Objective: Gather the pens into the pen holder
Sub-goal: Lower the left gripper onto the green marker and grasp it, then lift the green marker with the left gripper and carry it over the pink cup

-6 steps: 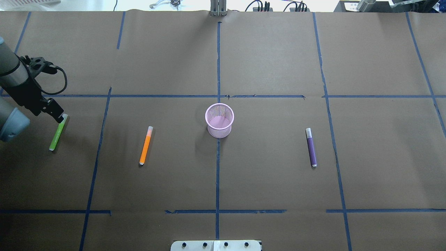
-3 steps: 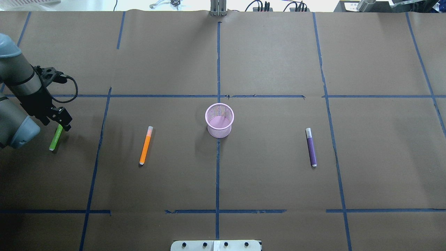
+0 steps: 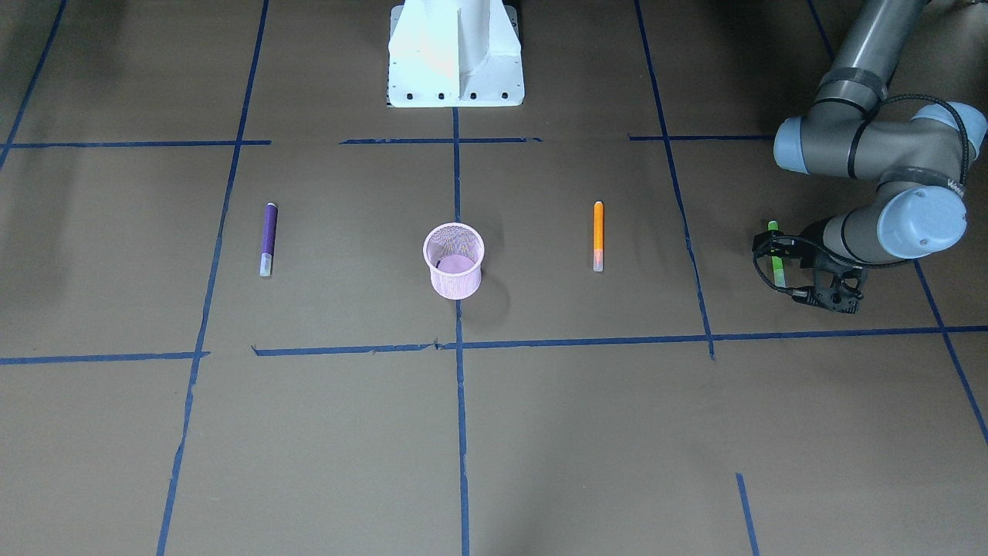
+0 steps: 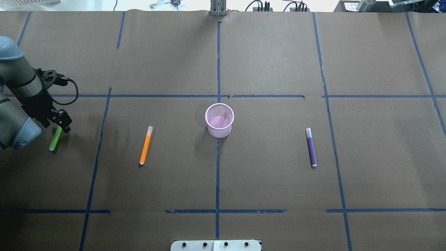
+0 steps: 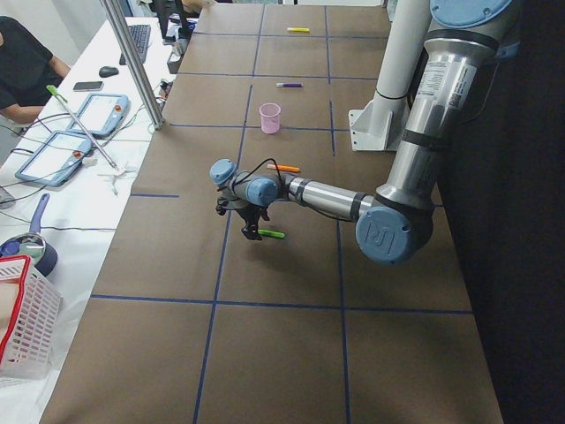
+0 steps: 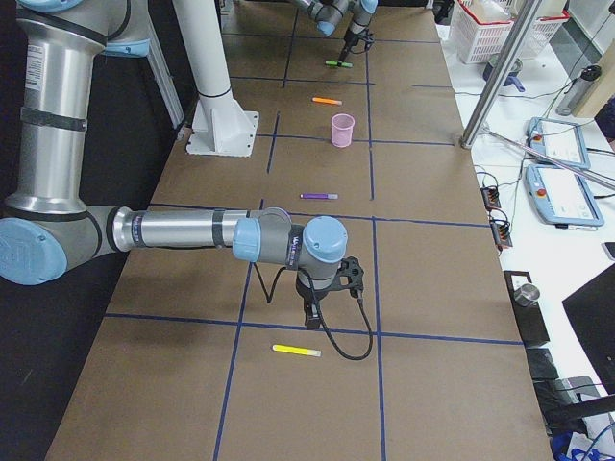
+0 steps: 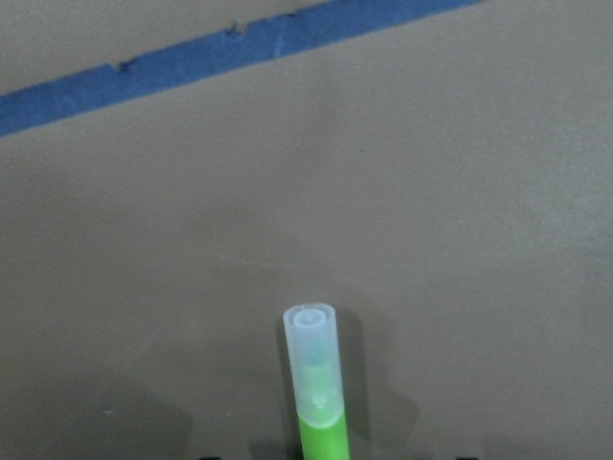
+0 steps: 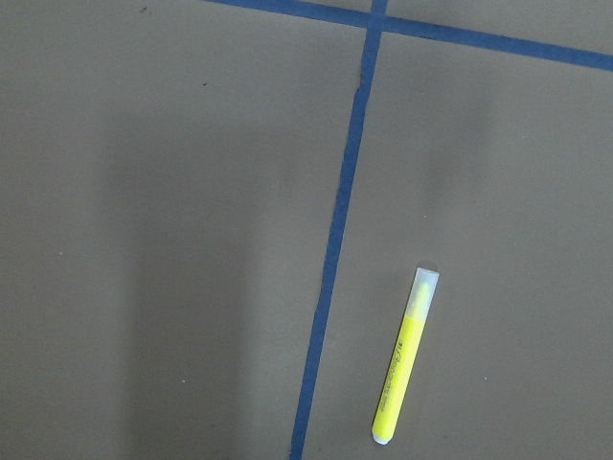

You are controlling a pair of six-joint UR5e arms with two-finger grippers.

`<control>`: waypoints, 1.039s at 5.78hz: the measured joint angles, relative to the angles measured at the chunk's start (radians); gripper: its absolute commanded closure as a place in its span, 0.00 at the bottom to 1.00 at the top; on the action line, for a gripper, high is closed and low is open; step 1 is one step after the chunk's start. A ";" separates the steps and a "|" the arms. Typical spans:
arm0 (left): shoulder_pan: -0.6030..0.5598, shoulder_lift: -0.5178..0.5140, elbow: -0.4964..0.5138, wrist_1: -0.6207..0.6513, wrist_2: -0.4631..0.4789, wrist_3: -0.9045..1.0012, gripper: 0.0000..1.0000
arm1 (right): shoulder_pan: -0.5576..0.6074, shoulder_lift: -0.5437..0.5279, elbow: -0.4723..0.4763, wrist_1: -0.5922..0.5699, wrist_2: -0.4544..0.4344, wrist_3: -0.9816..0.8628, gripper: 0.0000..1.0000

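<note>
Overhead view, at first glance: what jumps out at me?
A pink cup stands mid-table, with an orange pen lying to its left and a purple pen to its right. At the far left edge, the left gripper is down at the far end of a green pen.

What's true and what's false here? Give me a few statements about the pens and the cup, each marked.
The pink cup holds a pen. False: no pen is in it.
The left gripper is down at the green pen. True.
The orange pen lies between the green pen and the pink cup. True.
The purple pen stands upright. False: it lies flat.
</note>
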 measured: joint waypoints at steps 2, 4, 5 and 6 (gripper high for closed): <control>0.001 -0.005 0.008 0.000 0.001 0.003 0.42 | 0.000 0.000 -0.002 0.000 0.000 -0.001 0.00; 0.001 -0.005 0.011 0.000 0.007 0.008 0.77 | 0.000 0.001 -0.006 0.000 0.000 -0.001 0.00; 0.001 -0.004 0.011 0.000 0.026 0.018 0.94 | 0.000 0.000 -0.010 0.000 0.001 -0.001 0.00; 0.000 -0.005 0.008 0.000 0.047 0.035 1.00 | 0.000 0.000 -0.012 0.000 0.004 -0.001 0.00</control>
